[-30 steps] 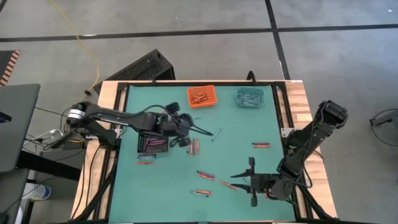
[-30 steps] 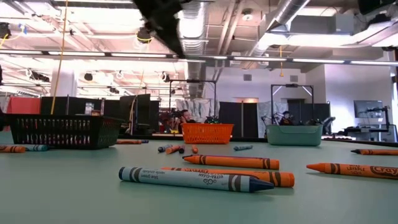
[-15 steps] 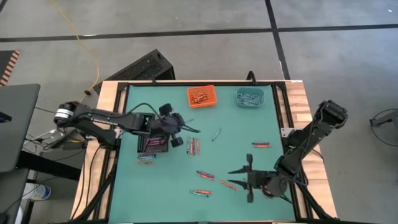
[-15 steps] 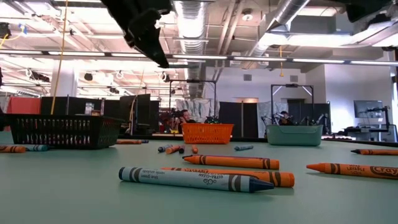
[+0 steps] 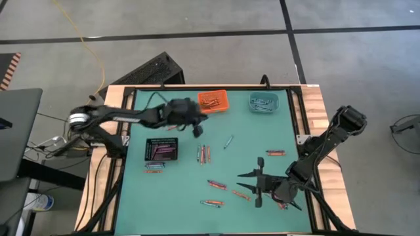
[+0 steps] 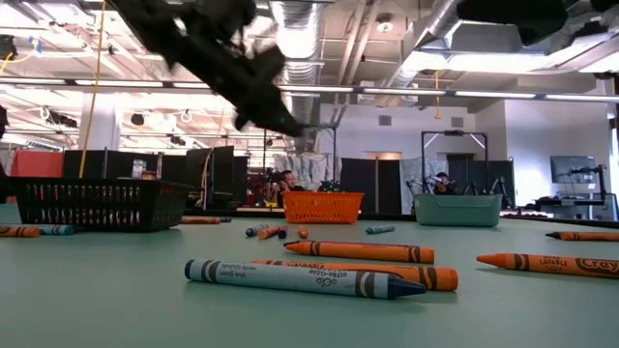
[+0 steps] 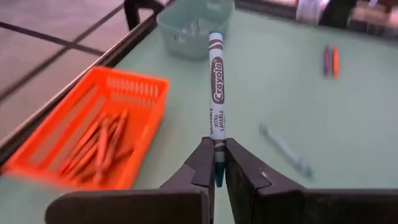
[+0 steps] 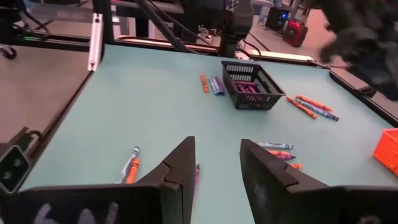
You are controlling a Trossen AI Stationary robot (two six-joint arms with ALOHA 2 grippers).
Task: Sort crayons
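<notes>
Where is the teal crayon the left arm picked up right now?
The teal crayon is clamped in the left gripper, raised off the table at the back, beside the orange bin, pointing toward the teal bin.

Left arm motion-blurred

A robotics lab in a big open industrial hall: exposed silver ducts and strip lights run under the ceiling at the top of the low view, dark partitions and equipment frames stand behind the green desk, and taped lines cross the grey concrete floor.
</notes>
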